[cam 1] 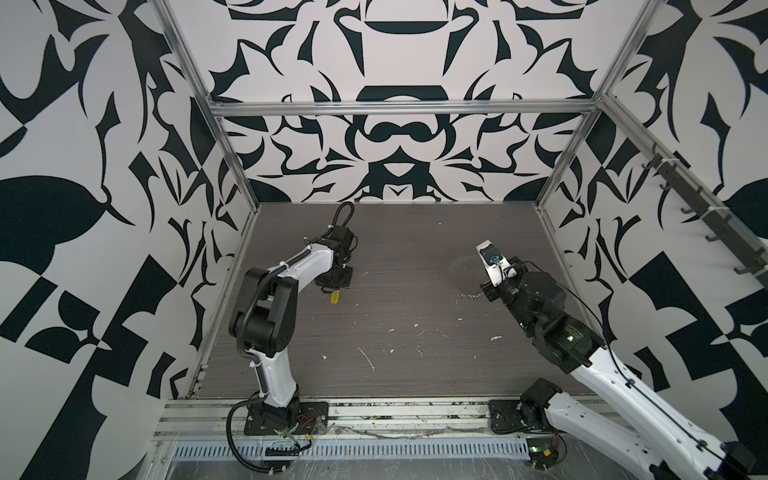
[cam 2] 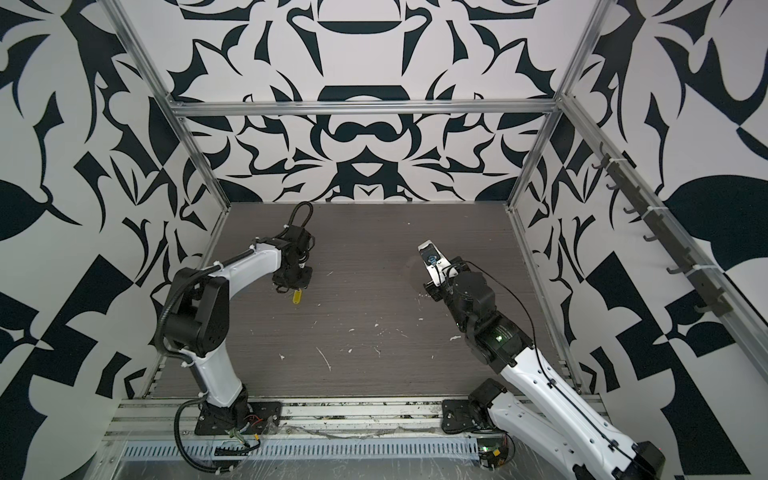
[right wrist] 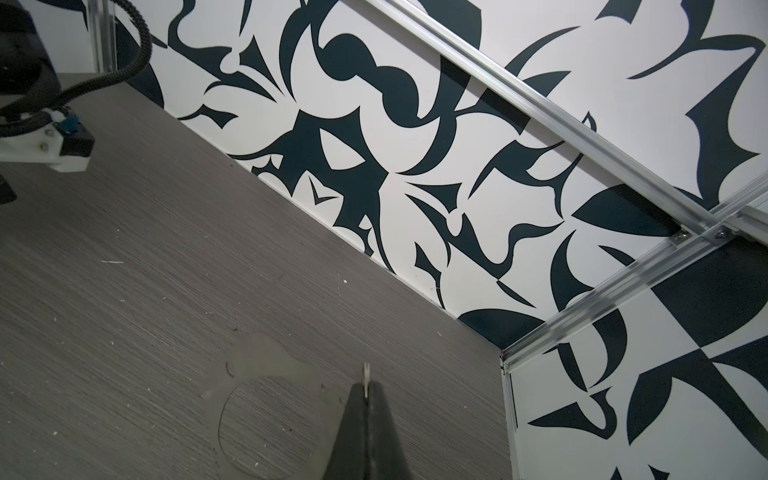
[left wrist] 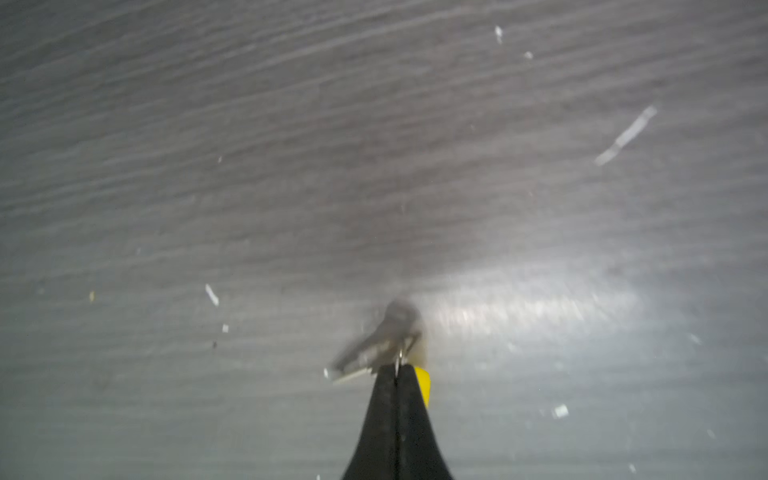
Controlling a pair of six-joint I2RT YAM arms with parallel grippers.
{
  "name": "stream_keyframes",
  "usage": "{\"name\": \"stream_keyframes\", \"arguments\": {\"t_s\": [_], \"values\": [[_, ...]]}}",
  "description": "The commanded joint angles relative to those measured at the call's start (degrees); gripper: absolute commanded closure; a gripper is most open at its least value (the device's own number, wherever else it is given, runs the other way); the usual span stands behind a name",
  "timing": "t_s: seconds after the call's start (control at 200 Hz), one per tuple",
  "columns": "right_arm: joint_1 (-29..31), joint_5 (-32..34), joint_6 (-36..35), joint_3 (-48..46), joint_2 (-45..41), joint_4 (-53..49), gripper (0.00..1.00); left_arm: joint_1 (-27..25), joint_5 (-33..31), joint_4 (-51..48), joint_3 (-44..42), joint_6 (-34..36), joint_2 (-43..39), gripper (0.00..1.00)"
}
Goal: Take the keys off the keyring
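Note:
The keys (cam 1: 334, 297) are a small yellow tag with a silvery metal piece, hanging under my left gripper (cam 1: 332, 289) at the table's middle left, also in the other top view (cam 2: 296, 297). In the left wrist view my left gripper (left wrist: 398, 370) is shut on their thin wire loop, with the yellow tag (left wrist: 423, 384) on one side and the blurred silvery key (left wrist: 374, 345) on the other. My right gripper (right wrist: 366, 386) is shut on the keyring's (right wrist: 366, 372) thin pale edge. Its silvery chain (cam 1: 471, 296) hangs beside my right gripper (cam 1: 485, 291), far from the keys.
The grey wood-grain table (cam 1: 415, 249) carries scattered white flecks (cam 1: 368, 359) toward the front. Patterned walls on metal frame posts (cam 1: 552, 183) enclose it on three sides. A rack of dark hooks (cam 1: 706, 216) lines the right wall. The arm bases (cam 1: 286, 411) sit on the front rail.

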Motion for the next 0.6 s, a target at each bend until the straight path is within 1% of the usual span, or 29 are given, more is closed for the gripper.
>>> {"name": "stream_keyframes", "arguments": {"t_s": [0.0,0.085,0.12,0.22,0.3,0.35,0.44,0.595], "values": [[-0.66,0.59,-2.61,4.9,-0.12,1.59,1.0,0.79,1.94,-2.28,4.4,1.1,3.29,0.85],[-1.25,0.63,-3.21,5.62,-0.01,0.38,1.0,0.75,2.69,-2.82,5.6,0.56,4.72,0.61],[-1.57,0.62,-3.18,6.03,0.13,-0.45,1.0,0.75,2.84,-2.52,5.61,0.21,4.73,0.53],[-2.25,0.88,-2.48,7.15,0.73,-3.84,1.0,0.76,2.89,-1.82,5.62,-0.17,3.26,0.36],[-2.25,1.98,-2.1,7.99,1.1,-6.89,1.0,0.75,2.84,-0.46,5.15,-0.16,0.67,0.25],[-2.26,2.45,-1.87,7.81,0.89,-8.12,1.0,0.79,3.04,0.42,4.88,0.02,-1.15,0.21],[-2.29,2.73,-1.18,6.87,-0.1,-9.66,1.0,0.74,3.9,1.4,4.72,0.35,-4.0,0.17],[-2.26,3.29,1.08,4.46,-1.19,-12.15,1.0,0.75,6.96,3.86,4.03,0.07,-8.29,0.16]]}}
